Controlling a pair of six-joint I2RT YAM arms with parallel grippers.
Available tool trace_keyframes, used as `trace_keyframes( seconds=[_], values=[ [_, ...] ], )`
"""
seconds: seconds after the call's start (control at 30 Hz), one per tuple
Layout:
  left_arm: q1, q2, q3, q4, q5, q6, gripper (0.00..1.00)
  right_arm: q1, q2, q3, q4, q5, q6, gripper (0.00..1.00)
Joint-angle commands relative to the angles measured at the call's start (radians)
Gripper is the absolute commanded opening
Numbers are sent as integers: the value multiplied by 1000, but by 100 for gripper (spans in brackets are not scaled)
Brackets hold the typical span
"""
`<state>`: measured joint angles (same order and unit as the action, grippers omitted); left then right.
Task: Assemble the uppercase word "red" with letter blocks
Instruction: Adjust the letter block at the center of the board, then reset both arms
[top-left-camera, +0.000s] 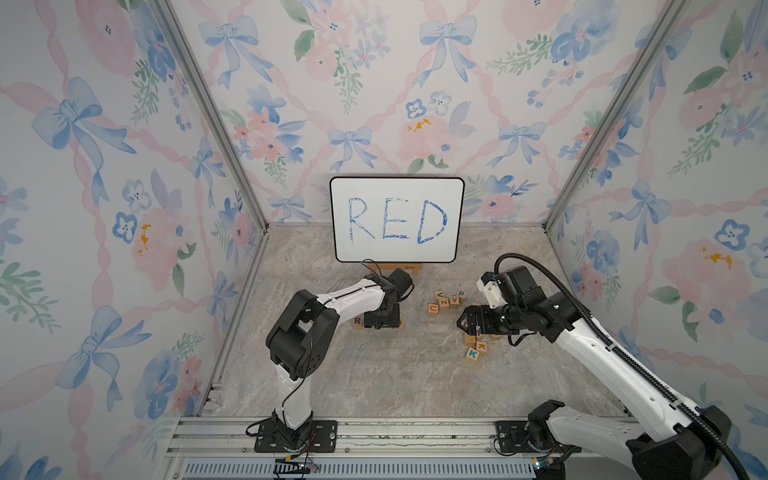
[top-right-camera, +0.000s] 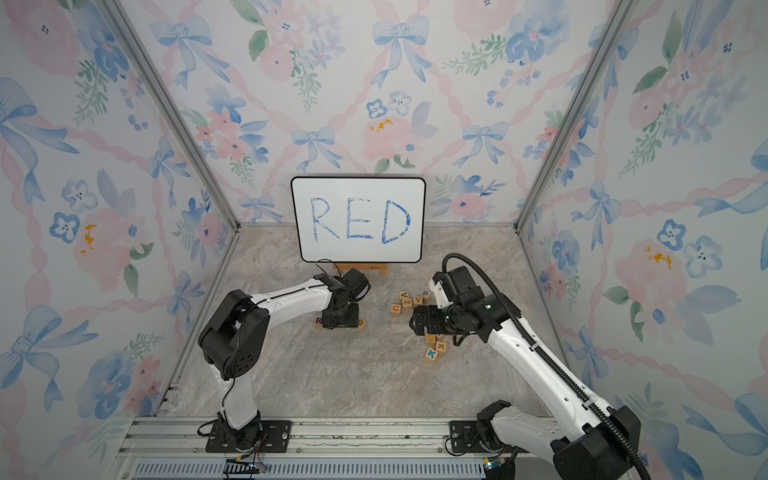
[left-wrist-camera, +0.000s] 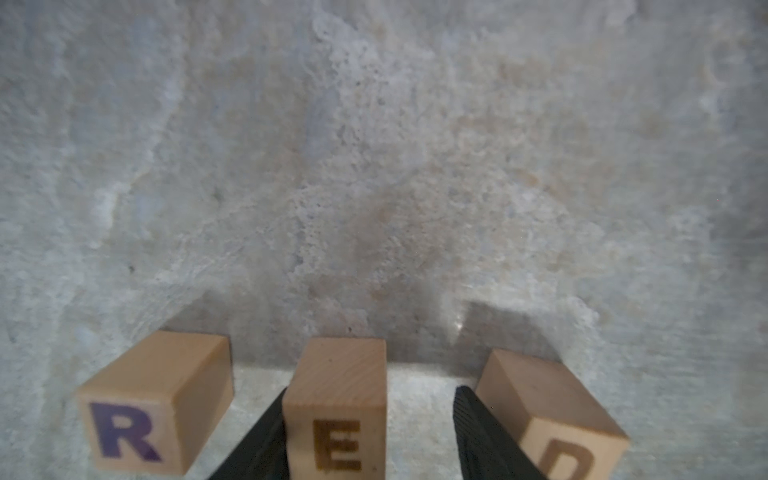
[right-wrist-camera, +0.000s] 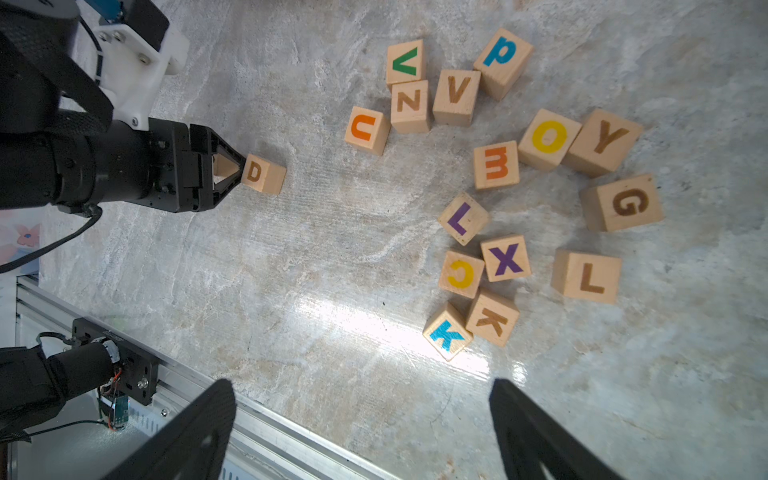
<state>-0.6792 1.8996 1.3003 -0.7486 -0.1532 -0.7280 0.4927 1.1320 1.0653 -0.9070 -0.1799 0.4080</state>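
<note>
R block, E block, D block in row on worktop, left jaws open astride E block, right jaws wide open over spare blocks at right

Three light-wood cubes stand in a row on the table, letters up: R dark purple, E brownish orange, D brownish orange too. We see all three lying flat, with gaps between and none touching. D looks slightly turned off the line. In a top view, R shows at the row's left end.
</note>
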Motion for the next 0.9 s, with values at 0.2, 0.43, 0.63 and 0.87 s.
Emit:
trace_keyframes(
  seconds=[0.2,0.43,0.63,0.87],
  values=[
    [30,-156,-12,8,-137,53,70,-30,44,104,-40,51,-63,97],
    [140,-468,-179,240,-277,165,98,-216,102,122,45,215,-155,97],
    [352,-749,-537,632,-300,222,98,-390,0,-218,514,304,-236,97],
    [448,-949,-921,1141,-442,430,98,-478,-5,-458,988,303,-330,97]
  ],
)
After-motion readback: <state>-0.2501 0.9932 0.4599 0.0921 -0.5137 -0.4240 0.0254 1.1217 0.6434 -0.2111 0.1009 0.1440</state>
